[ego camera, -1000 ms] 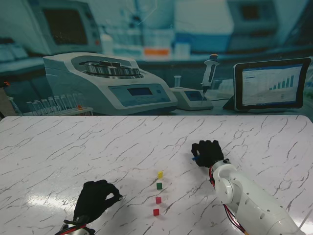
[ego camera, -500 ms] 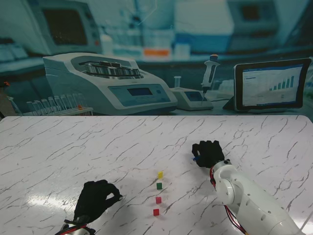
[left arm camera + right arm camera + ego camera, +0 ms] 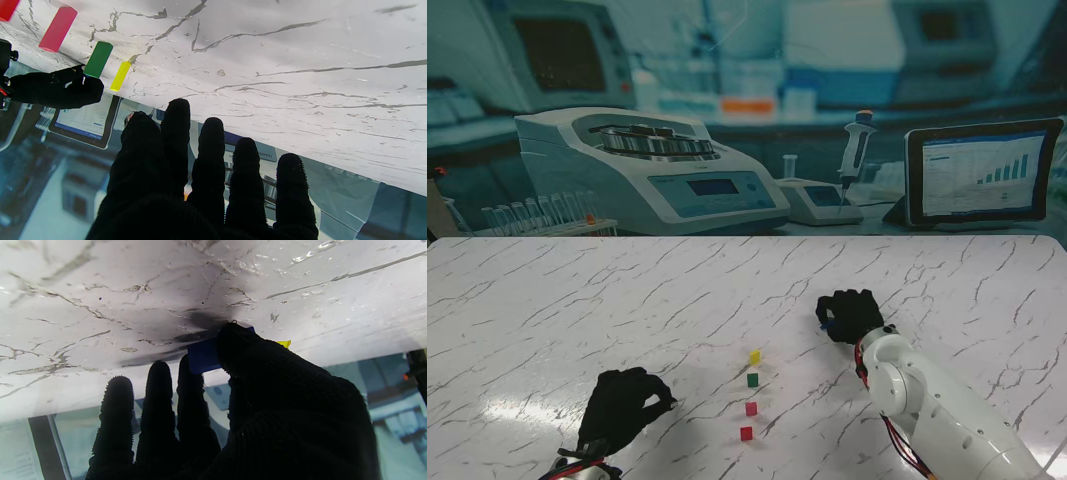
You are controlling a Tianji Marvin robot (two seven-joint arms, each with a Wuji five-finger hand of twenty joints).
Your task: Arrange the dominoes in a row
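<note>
Four dominoes stand in a line on the marble table: yellow (image 3: 754, 356), green (image 3: 752, 379), pink (image 3: 751, 408) and red (image 3: 746, 433), the red one nearest to me. The left wrist view shows the same yellow (image 3: 120, 76), green (image 3: 97, 59), pink (image 3: 57, 29) and red (image 3: 6, 8) pieces. To the right of the line and farther from me than the yellow piece, my right hand (image 3: 850, 314) pinches a blue domino (image 3: 203, 356) between thumb and fingers, close to the table. My left hand (image 3: 623, 405) rests left of the line, fingers (image 3: 213, 156) spread, holding nothing.
Lab equipment lines the back edge of the table: a centrifuge-like machine (image 3: 652, 170), a pipette on its stand (image 3: 855, 150) and a tablet (image 3: 982, 172). My right forearm (image 3: 927, 400) lies across the table's right front.
My right hand has shifted slightly to the left with the blue domino, which now shows less under the fingers. The left hand and the four standing dominoes have not moved.
</note>
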